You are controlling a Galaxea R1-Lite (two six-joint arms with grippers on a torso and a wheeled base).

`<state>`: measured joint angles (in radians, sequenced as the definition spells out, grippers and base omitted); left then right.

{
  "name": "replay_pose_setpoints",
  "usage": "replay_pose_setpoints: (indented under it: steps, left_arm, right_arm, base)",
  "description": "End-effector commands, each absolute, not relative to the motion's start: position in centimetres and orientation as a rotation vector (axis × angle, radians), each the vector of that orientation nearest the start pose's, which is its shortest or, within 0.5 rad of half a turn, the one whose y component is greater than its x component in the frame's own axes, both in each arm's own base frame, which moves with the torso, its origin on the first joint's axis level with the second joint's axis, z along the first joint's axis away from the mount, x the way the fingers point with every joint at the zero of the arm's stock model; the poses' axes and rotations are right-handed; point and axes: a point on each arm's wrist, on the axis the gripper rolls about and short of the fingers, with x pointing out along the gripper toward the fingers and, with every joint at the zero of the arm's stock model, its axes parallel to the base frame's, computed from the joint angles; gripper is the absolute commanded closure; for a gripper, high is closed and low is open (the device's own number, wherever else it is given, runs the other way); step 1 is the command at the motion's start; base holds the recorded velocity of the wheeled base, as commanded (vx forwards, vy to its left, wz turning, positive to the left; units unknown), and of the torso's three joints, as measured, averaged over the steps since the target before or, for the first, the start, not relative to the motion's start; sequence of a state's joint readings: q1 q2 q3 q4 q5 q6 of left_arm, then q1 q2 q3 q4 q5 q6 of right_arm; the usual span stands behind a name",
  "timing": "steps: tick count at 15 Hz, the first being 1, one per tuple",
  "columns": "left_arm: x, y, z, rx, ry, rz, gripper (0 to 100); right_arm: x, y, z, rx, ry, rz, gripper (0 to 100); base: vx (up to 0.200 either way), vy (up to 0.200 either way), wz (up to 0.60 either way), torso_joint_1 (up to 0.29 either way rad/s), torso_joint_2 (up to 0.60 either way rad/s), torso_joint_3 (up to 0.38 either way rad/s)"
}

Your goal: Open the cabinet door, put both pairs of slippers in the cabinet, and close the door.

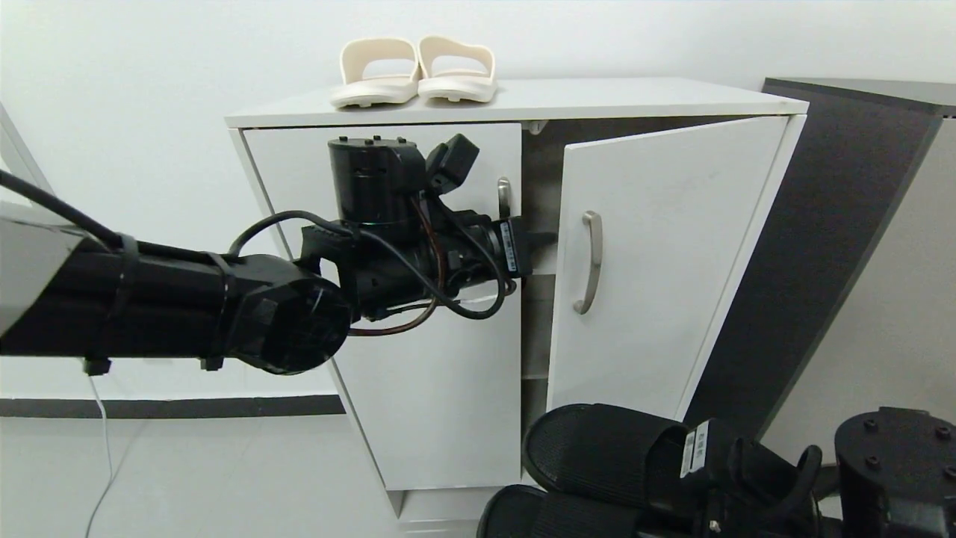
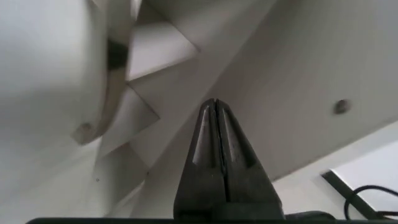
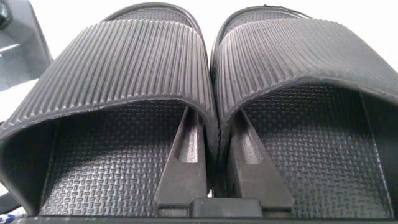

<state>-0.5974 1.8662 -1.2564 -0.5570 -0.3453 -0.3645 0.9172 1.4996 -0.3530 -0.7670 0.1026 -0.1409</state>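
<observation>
A plain white wall [image 1: 112, 75] fills the background. Along its foot runs a flat black skirting strip [image 1: 172, 406], above a pale grey floor [image 1: 224, 478]. A thin white cable [image 1: 104, 448] hangs down across the strip at the left. At the right stands a tall dark grey box-shaped unit [image 1: 821, 224] with a black top and a lighter grey side face.
</observation>
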Motion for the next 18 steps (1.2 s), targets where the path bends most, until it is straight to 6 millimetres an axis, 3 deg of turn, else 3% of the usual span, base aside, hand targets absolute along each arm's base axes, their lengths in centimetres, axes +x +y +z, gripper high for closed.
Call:
replay_pose_setpoints:
  steps: [1, 4, 7, 10, 12, 13, 14, 15, 18]
  left_arm:
    - [29.3, -22.5, 23.9, -0.316, 0.239, -0.956, 100]
    - [25.3, -24.0, 24.5, -0.287, 0.218, -1.066, 100]
    - [24.4, -24.1, 25.3, -0.289, 0.197, -1.088, 100]
    - [24.6, -22.2, 25.3, -0.292, 0.182, -1.044, 100]
    - [23.0, -20.0, 26.1, -0.302, 0.134, -1.024, 100]
    - [23.0, -20.0, 26.1, -0.302, 0.134, -1.024, 100]
    - [19.1, -16.4, 27.2, -0.312, 0.08, -0.97, 100]
    - [16.6, -14.3, 27.1, -0.316, 0.061, -0.954, 100]
    - [9.9, -8.6, 25.1, -0.276, 0.049, -0.857, 100]
  right_arm:
    - [12.9, 17.3, 13.2, -0.287, 0.298, 1.033, 100]
    - [12.9, 17.3, 13.2, -0.286, 0.302, 1.033, 100]
    - [13.0, 17.4, 13.1, -0.285, 0.305, 1.034, 100]
    - [13.2, 17.4, 13.2, -0.28, 0.304, 1.024, 100]
    - [13.8, 17.4, 13.2, -0.273, 0.306, 1.001, 100]
    - [13.8, 17.4, 13.2, -0.273, 0.306, 1.001, 100]
    - [14.8, 17.4, 13.2, -0.266, 0.312, 0.969, 100]
    - [15.0, 17.4, 13.1, -0.253, 0.317, 0.961, 100]
    - [15.3, 17.6, 13.1, -0.233, 0.305, 0.953, 100]
  base:
    - [-0.2, 0.0, 0.0, 0.007, 0.0, 0.002]
    - [-0.2, 0.0, 0.0, -0.001, 0.0, 0.004]
    - [-0.2, 0.0, 0.0, -0.001, 0.0, 0.004]
    - [0.0, 0.0, 0.0, 0.0, 0.0, 0.0]
    - [0.0, 0.0, 0.0, 0.0, 0.0, 0.0]
    - [0.0, 0.0, 0.0, 0.0, 0.0, 0.0]
    - [0.0, 0.0, 0.0, 0.0, 0.0, 0.0]
    - [0.0, 0.0, 0.0, 0.0, 0.0, 0.0]
    - [0.0, 0.0, 0.0, 0.0, 0.0, 0.0]
